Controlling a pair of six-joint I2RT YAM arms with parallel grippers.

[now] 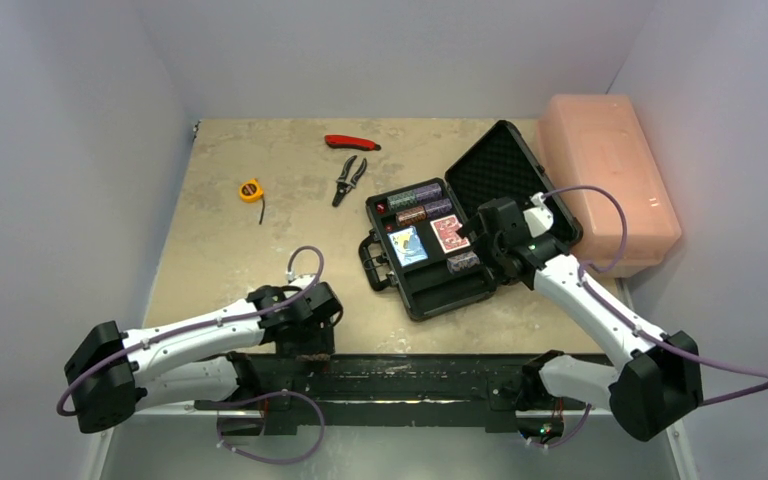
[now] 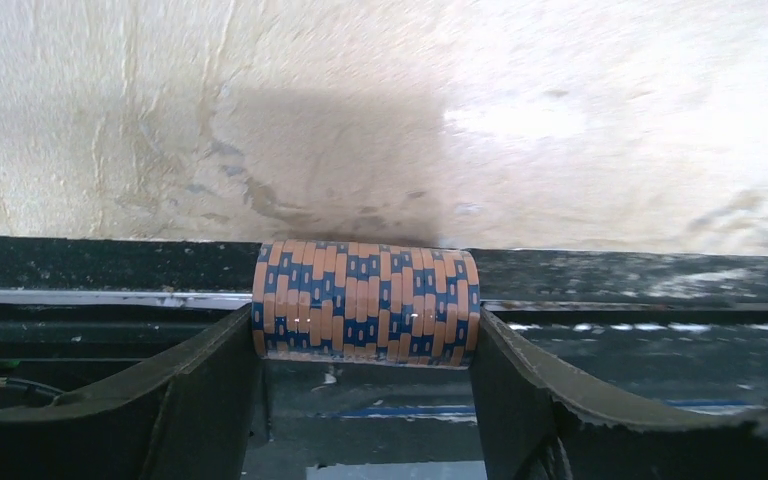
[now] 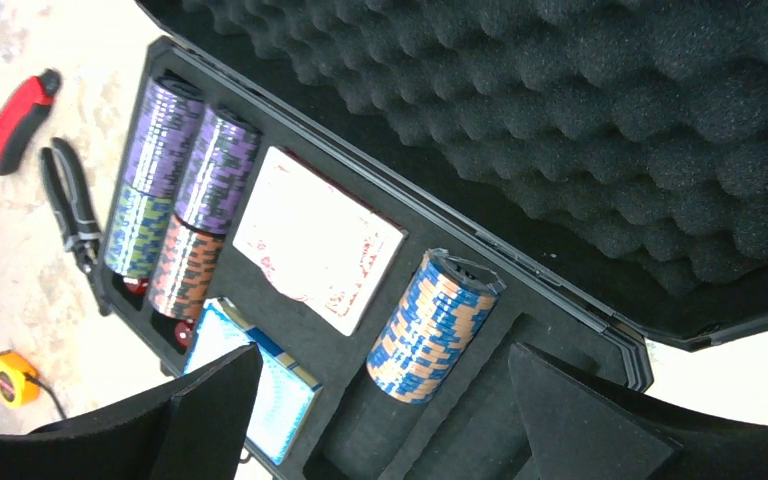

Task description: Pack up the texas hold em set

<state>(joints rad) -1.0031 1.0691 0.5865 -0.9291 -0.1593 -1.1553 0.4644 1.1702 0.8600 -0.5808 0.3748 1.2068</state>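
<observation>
1. Orange-and-blue poker chips form a chip stack that lies on its side at the near edge of the table, left of the middle, over the black rail.
2. The left gripper is clenched on this chip stack, with one finger pressed against each flat end.
3. The black briefcase lies open near the right edge of the table. Its handle points left, and its foam-lined lid tilts back toward the pink box in the far right corner.
4. In the briefcase base, two purple stacks, a green stack and a reddish stack fill the slots on the far side.
5. The red deck and the blue deck lie side by side in the middle.
6. A blue-and-orange stack lies in a slot just beside the red deck.
7. The right gripper hovers above the open briefcase, its fingers spread wide with nothing grasped.
8. Pliers, a red-handled tool and a yellow tape measure lie toward the far edge, left of the briefcase.
</observation>
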